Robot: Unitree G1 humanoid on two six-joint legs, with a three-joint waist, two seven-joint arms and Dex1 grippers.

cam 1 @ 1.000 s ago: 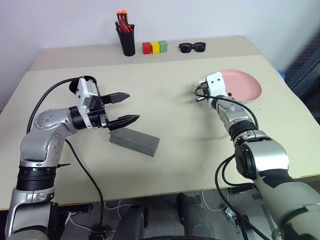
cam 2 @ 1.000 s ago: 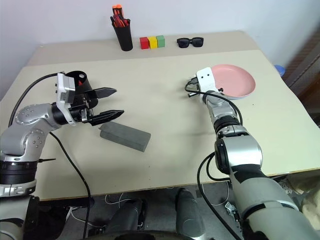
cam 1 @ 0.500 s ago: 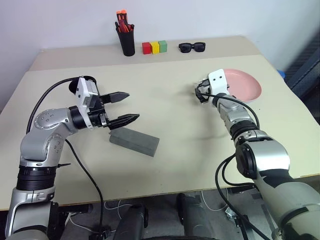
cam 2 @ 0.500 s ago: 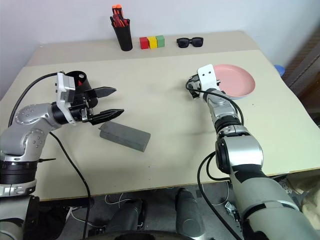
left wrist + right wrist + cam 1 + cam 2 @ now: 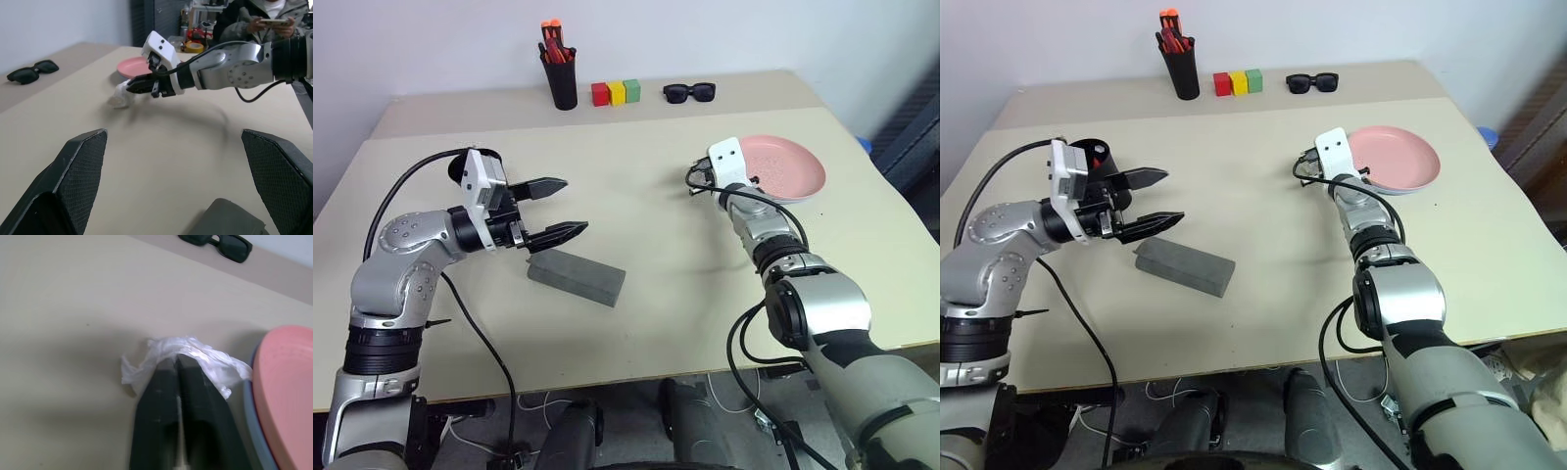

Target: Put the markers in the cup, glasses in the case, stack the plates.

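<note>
You are looking at a task that seems mostly finished, judging by how things are lying. The salmon-pink round plate (image 5: 793, 168) is sitting on top of the light-blue round plate (image 5: 252, 391), whose rim is peeking out underneath in the right wrist view, so the stacking is reading as done. The grey oblong hard-shell case (image 5: 576, 277) is lying closed on the beige table (image 5: 656, 245). Whether the wire-framed glasses are inside it, you cannot tell (the lid is hiding any answer). The tall matte-black plastic cup (image 5: 1099, 149) is standing just behind your left wrist, and its open mouth is showing something red inside, but the markers are likewise unconfirmed.

Your left gripper (image 5: 574, 206) is hovering well above the table with its fingers spread wide and nothing between them. Your right gripper (image 5: 175, 363) is pressing its fingers together, tips buried in a crumpled white plastic scrap (image 5: 205, 355) lying just beside the plates, and it is apparently pinching that scrap.

What is remaining, by this reading, is mainly checking the cup and the case.
</note>
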